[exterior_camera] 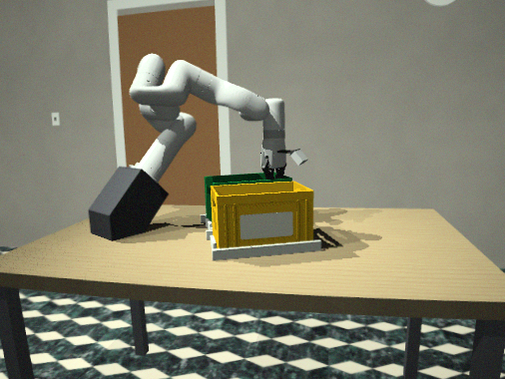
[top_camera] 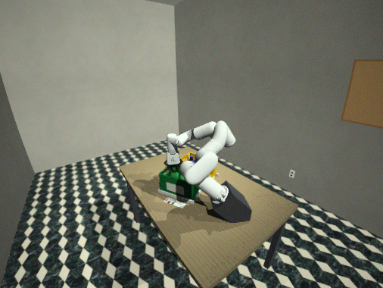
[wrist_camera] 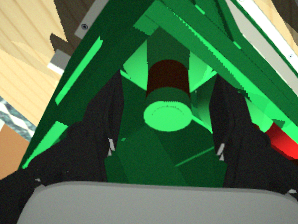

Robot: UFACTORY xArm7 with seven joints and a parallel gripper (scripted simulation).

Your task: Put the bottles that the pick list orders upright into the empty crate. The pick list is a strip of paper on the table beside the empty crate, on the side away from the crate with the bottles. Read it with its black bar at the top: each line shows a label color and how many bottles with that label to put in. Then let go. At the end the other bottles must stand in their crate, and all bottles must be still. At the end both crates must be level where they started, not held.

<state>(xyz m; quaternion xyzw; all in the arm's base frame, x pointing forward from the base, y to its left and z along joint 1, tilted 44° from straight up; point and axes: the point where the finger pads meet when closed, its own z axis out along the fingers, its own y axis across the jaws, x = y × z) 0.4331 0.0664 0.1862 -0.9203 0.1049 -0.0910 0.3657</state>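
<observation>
Wrist view: the spread gripper (top_camera: 173,169) (exterior_camera: 274,175) (wrist_camera: 167,86) straddles a bottle (wrist_camera: 168,95) inside the green crate's (top_camera: 166,186) (exterior_camera: 210,181) (wrist_camera: 82,75) walls.

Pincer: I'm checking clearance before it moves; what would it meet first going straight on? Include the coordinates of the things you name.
Probably the green bottle (wrist_camera: 167,116) between the open pincer's (top_camera: 173,168) (exterior_camera: 274,176) (wrist_camera: 167,117) fingers; depth is unclear, so the crate (top_camera: 165,182) (exterior_camera: 214,178) might come first.

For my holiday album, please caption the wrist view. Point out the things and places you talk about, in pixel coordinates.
Open black gripper (wrist_camera: 167,86) around a green-capped bottle (wrist_camera: 167,116) inside a green crate (wrist_camera: 80,70).

no readable text | pick list (top_camera: 174,202): marks too small to read
</observation>
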